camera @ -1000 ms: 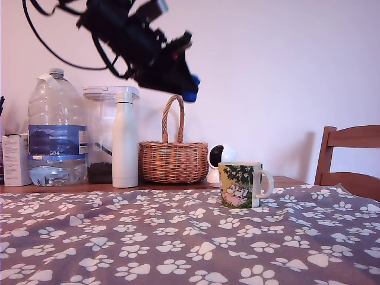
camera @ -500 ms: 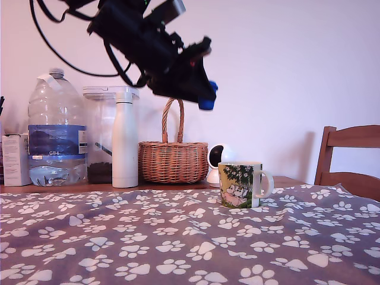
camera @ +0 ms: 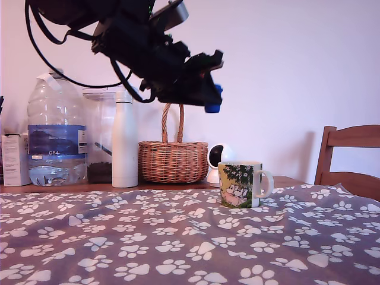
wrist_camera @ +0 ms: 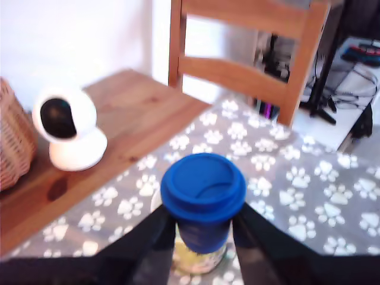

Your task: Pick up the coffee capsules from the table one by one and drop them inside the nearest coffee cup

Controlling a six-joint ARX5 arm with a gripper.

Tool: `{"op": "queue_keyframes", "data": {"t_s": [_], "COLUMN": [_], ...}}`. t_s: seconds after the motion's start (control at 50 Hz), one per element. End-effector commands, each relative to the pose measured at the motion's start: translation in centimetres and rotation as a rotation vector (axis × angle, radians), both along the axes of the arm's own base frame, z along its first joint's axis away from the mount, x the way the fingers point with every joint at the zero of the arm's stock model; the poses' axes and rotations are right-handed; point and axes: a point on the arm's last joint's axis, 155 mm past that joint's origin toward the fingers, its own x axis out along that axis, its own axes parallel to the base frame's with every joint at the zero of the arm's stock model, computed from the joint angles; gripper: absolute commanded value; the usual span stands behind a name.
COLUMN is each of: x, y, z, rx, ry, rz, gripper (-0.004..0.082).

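High above the mug (camera: 240,184), the hand (camera: 211,98) grips a blue capsule (wrist_camera: 203,193).

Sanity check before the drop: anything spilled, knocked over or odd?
Nothing stands out. The mug stands upright on the paw-print cloth, the end effector holds the blue capsule above it, and nothing has spilled.

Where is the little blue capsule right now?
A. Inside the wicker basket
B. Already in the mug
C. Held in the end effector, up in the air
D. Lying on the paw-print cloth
C: the blue capsule sits pinched in the end effector, high above the cloth and up and to the exterior view's left of the mug; the wrist view shows the same grip.
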Motion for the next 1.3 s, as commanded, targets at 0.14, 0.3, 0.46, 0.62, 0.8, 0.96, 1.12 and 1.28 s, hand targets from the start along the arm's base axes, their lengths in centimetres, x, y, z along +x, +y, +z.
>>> {"op": "queue_keyframes", "data": {"t_s": [0.14,0.3,0.46,0.62,0.8,0.96,1.12,1.28], "x": [0.2,1.2,2.4,3.6,4.4,4.9,5.5,6.1], "y": [-0.4,-1.2,-2.2,-3.3,-4.7,-5.8,-6.4,-6.8], "z": [-0.2,-1.0,-1.3,-1.2,-1.7,-2.8,-4.5,-6.1], "rx": [-0.014,-0.007,0.004,0.018,0.071,0.134,0.199,0.254], "ry": [-0.012,-0.003,0.01,0.024,0.064,0.113,0.165,0.205], "rz": [0.001,0.001,0.001,-0.007,-0.046,-0.081,-0.094,-0.107], "gripper": [0.0211,0.0211,0.0211,0.0211,0.0211,0.0211,0.0211,0.0211]}}
